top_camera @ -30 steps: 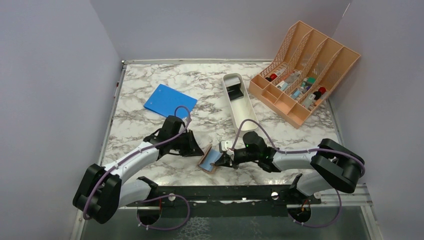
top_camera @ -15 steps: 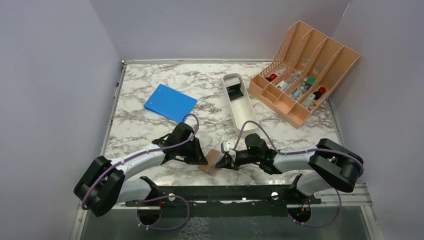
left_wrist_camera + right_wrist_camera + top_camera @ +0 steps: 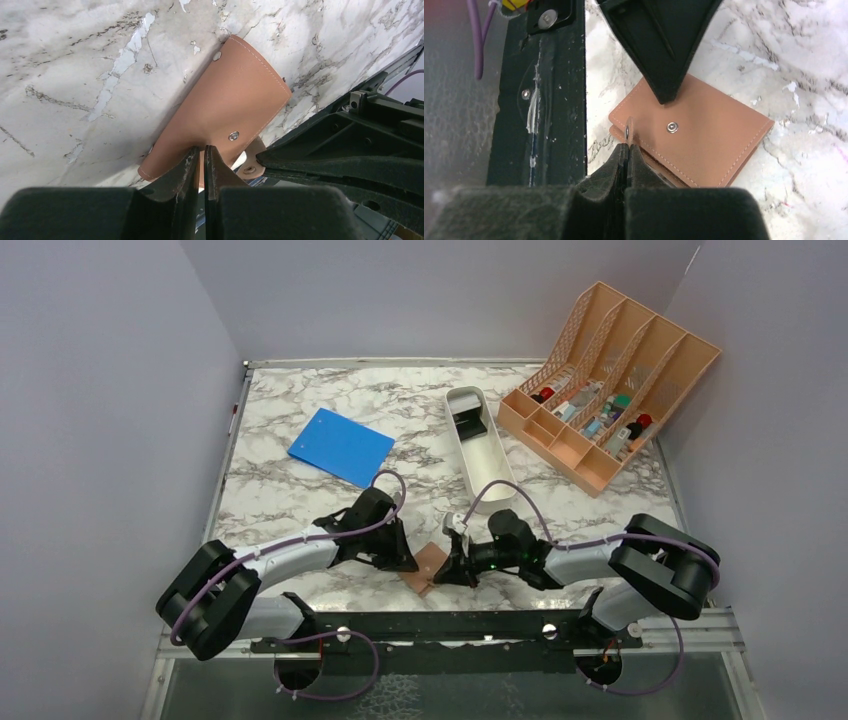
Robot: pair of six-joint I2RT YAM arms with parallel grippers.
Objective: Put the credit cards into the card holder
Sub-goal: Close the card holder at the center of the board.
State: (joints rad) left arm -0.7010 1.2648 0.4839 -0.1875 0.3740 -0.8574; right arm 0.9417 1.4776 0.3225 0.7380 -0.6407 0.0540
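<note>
From above, the card holder (image 3: 427,568) is lying folded on the marble table (image 3: 300,490), close to its near edge, with the left gripper (image 3: 408,560) and right gripper (image 3: 446,568) meeting over it. No credit cards are showing loose, and whether any are sitting inside cannot be told. In the left wrist view, the left fingers (image 3: 175,175) are clenched together, tips bearing down on the brown cover beside its stud (image 3: 233,135). In the right wrist view, the right fingers (image 3: 616,165) are pinching the holder's small snap tab (image 3: 628,131). This is looking like the fastening step. Next, the tab is needing to be carried over and pressed onto the stud, with the left pinning the cover flat.
</note>
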